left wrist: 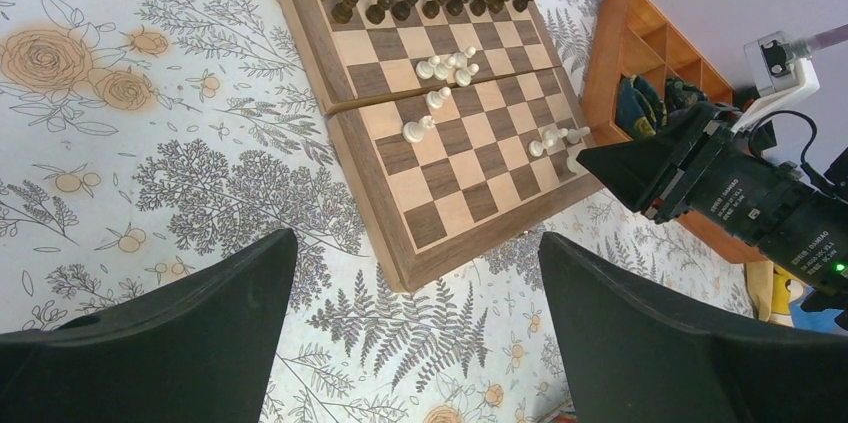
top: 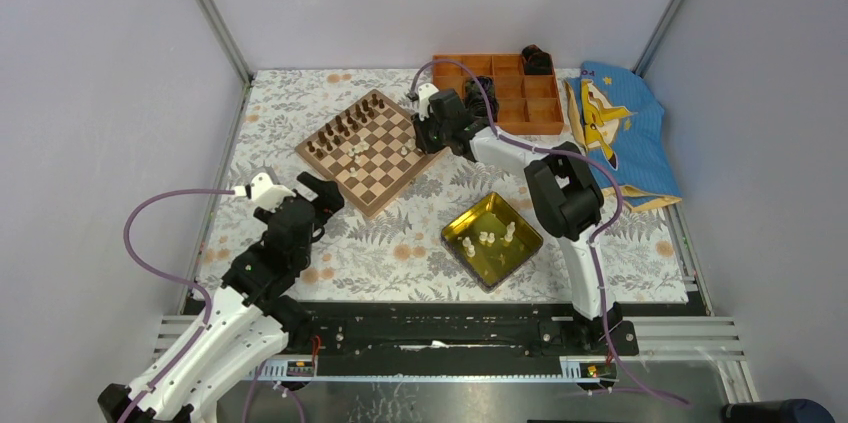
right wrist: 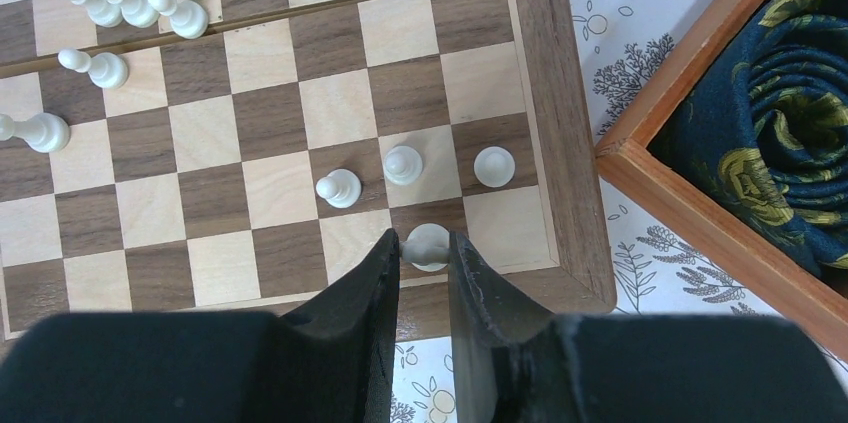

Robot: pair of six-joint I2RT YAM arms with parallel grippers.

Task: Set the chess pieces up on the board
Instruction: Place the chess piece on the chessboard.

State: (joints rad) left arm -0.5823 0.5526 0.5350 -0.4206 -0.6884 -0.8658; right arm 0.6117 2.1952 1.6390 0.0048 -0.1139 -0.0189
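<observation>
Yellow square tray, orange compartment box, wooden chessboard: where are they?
Glossy yellow square tray [top: 497,265]: top view, bare floor.
Orange compartment box [top: 541,111]: top view, empty compartment.
Square wooden chessboard [top: 372,188]: top view, bare squares.

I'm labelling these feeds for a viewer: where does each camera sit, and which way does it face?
Top external: above and behind the bases, looking down at the table; left arm and right arm reach up toward the board.
Left wrist: low off the board's near corner, facing across it; open left fingers frame the bottom, right arm at right.
Right wrist: above the board's edge, looking almost straight down; right fingers pinch a white piece.
Shared: both wrist views show the white cluster at the board's fold.
</observation>
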